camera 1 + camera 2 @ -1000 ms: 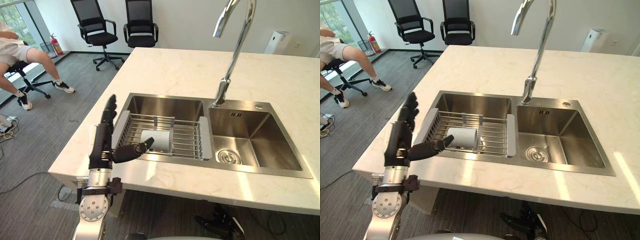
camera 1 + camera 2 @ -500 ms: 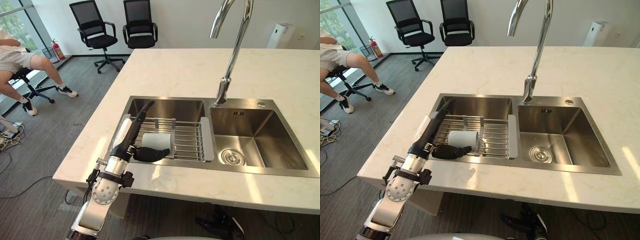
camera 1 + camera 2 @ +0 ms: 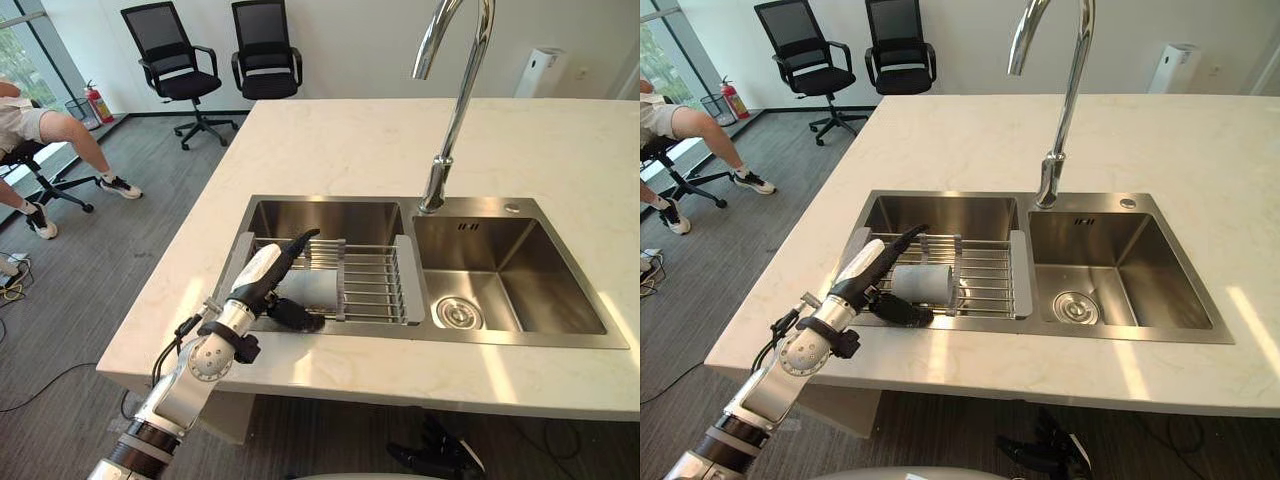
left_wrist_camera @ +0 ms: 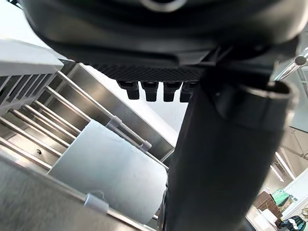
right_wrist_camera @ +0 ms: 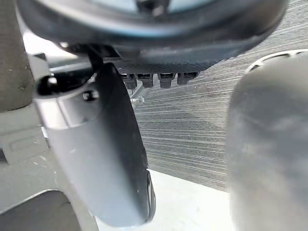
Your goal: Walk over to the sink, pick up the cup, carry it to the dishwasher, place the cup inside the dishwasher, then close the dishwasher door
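Reaching over the stainless steel sink (image 3: 520, 206), the left hand (image 3: 262, 275) spreads straight fingers and thumb open astride the pale cylindrical cup (image 3: 308, 288), gripping nothing. The cup lies on its side, long axis parallel to the sink's front rim.

Two black chairs (image 3: 165, 55) (image 3: 262, 45) stand by the white wall (image 3: 350, 40) on grey carpet (image 3: 100, 260) (window (image 3: 15, 45) at far left), behind a pale counter (image 3: 350, 140).
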